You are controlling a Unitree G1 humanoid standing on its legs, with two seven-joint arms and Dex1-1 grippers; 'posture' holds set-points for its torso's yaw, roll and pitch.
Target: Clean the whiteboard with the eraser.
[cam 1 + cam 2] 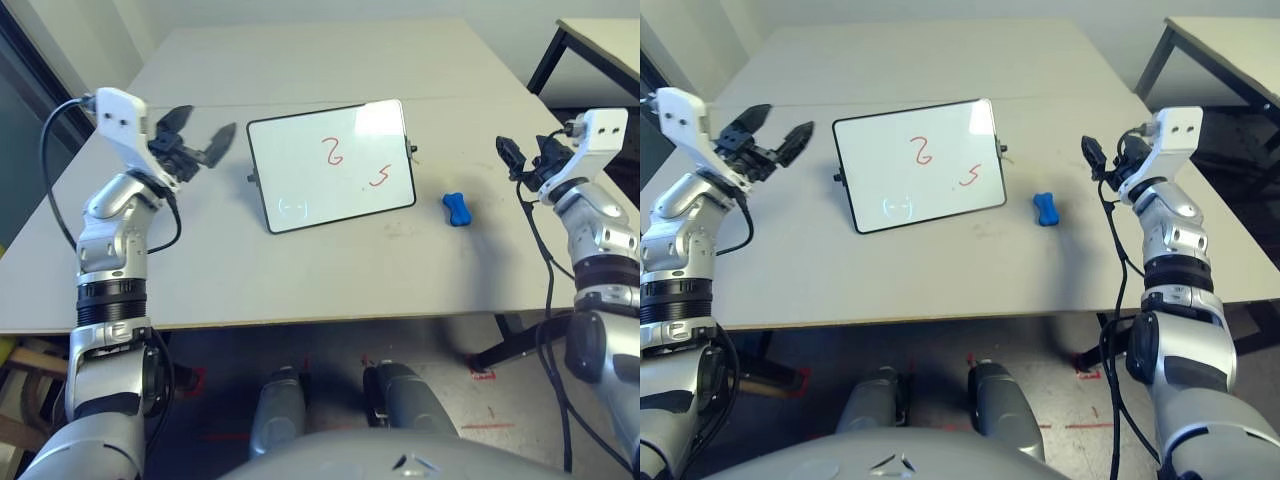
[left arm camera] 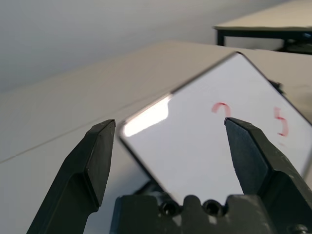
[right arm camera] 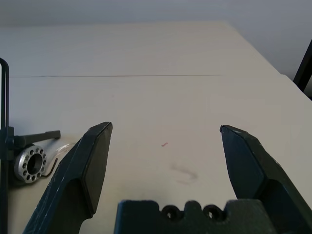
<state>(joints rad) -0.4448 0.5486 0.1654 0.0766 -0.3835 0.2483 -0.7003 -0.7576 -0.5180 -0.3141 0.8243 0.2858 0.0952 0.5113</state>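
Pale worktop [image 1: 300,270], thin seam across it, small reddish mark and faint smudges on its surface. Plain light wall [image 1: 330,12] behind. Second table [image 1: 610,40] at the right, light top, dark legs. Floor [image 1: 330,350] greyish, red tape marks [image 1: 488,426] on it. Dark panel at far left.

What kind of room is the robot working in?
Probably a lab or workshop: a plain table holds a marked whiteboard, a second table stands behind on the right, and red tape marks show on the floor.
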